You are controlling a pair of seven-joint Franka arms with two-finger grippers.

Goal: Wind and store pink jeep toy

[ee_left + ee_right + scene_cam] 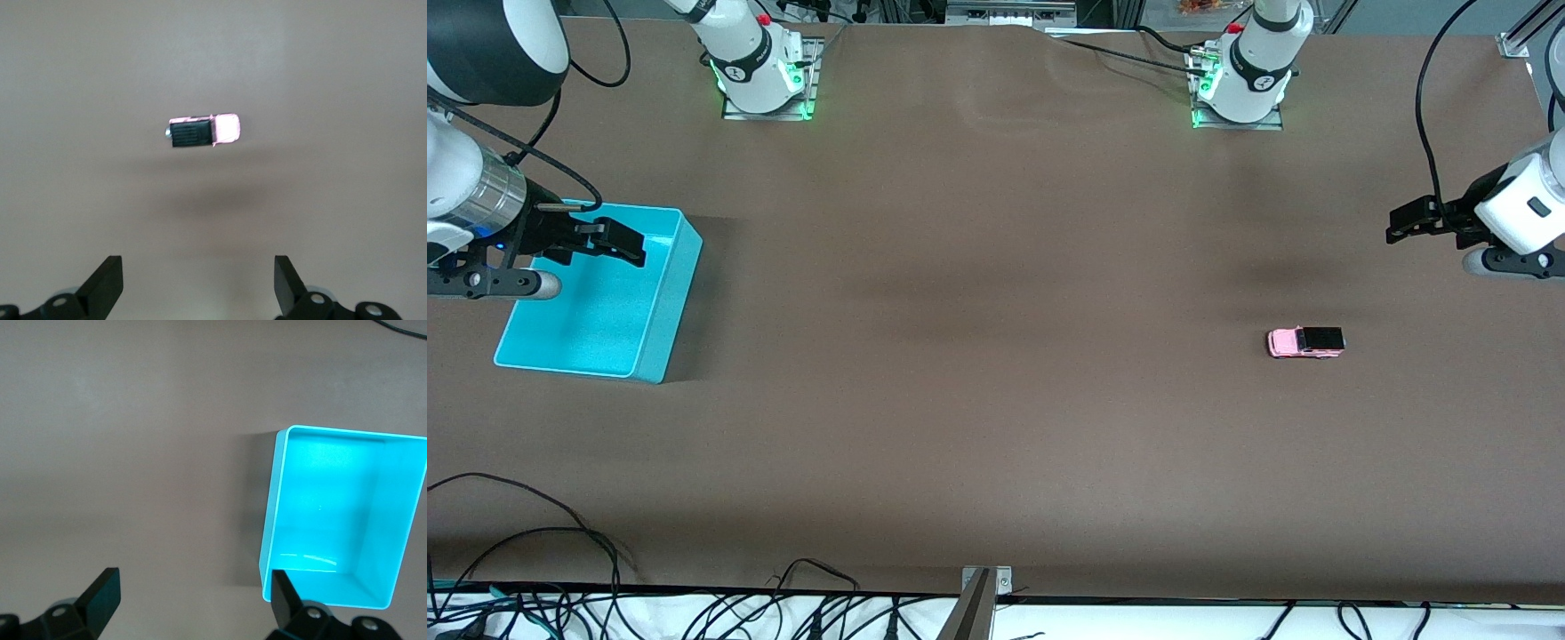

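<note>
The pink jeep toy (1305,342), pale pink with a black rear roof, stands on its wheels on the brown table toward the left arm's end. It shows whole in the left wrist view (203,131), apart from the fingers. My left gripper (1398,224) hangs open and empty over the table near that end (198,267). A cyan bin (596,324) sits toward the right arm's end, with nothing in it. My right gripper (631,245) hovers open and empty over the bin's rim (193,583). The bin (275,493) fills one side of the right wrist view.
Black cables (534,569) lie along the table edge nearest the front camera, around a small metal bracket (984,591). The two arm bases (760,67) (1249,76) stand along the edge farthest from that camera.
</note>
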